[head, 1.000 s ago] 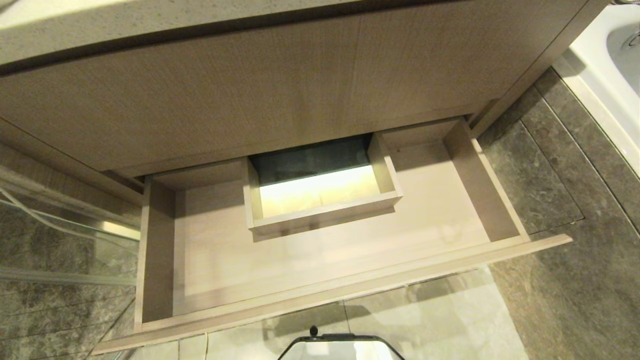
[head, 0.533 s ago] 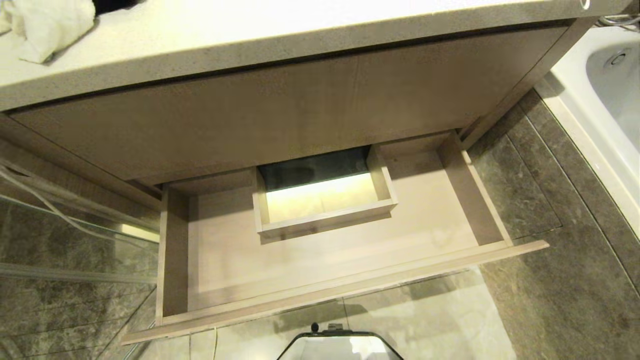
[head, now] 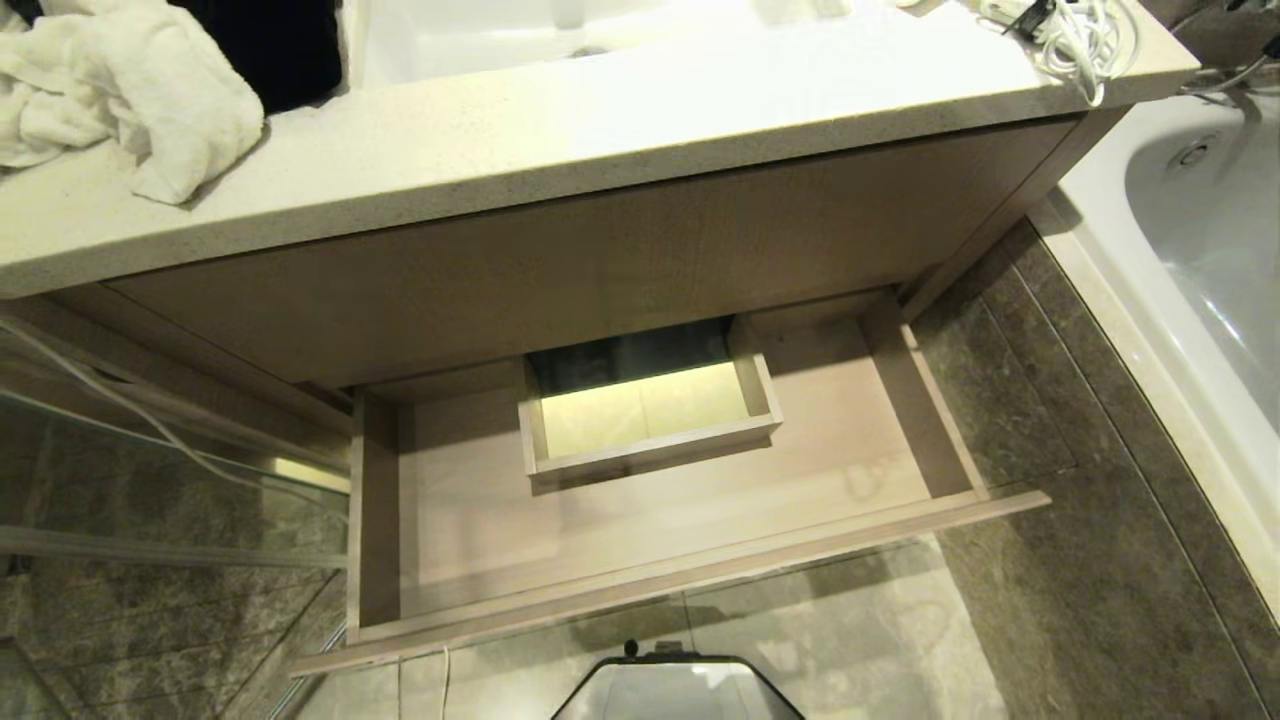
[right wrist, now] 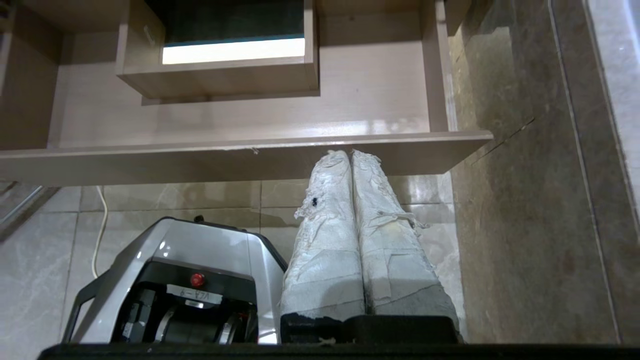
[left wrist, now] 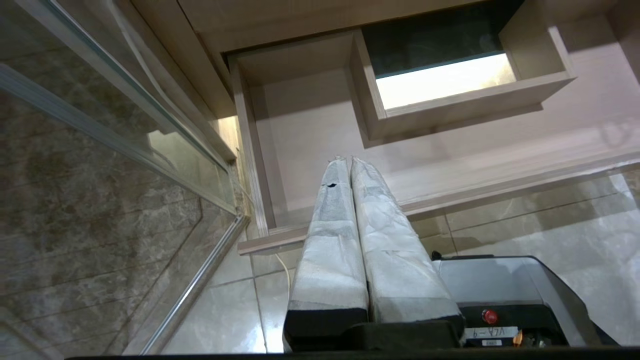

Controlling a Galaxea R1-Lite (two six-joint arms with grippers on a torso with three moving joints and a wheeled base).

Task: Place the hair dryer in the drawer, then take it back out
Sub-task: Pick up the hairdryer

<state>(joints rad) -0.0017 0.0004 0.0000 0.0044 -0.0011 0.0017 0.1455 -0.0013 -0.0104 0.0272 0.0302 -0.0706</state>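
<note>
You see the drawer (head: pixel 640 520) pulled open and bare — the hair dryer's cord (head: pixel 1075 30) lies on the countertop (head: pixel 560 130) above it; left gripper (left wrist: pixel 348 162) and right gripper (right wrist: pixel 350 155) hang pressed shut, holding nothing.

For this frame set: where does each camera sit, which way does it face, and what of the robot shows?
Head view: high, facing down at the open light-beige wood-grain drawer below the pale speckled counter; only the robot's grey base shows.
Left wrist view: behind the shut left gripper, facing the drawer's side by the glass panel.
Right wrist view: behind the shut right gripper, facing the drawer front and dark stone floor.
Shared: all three show the drawer's boxed cut-out and the base.
</note>
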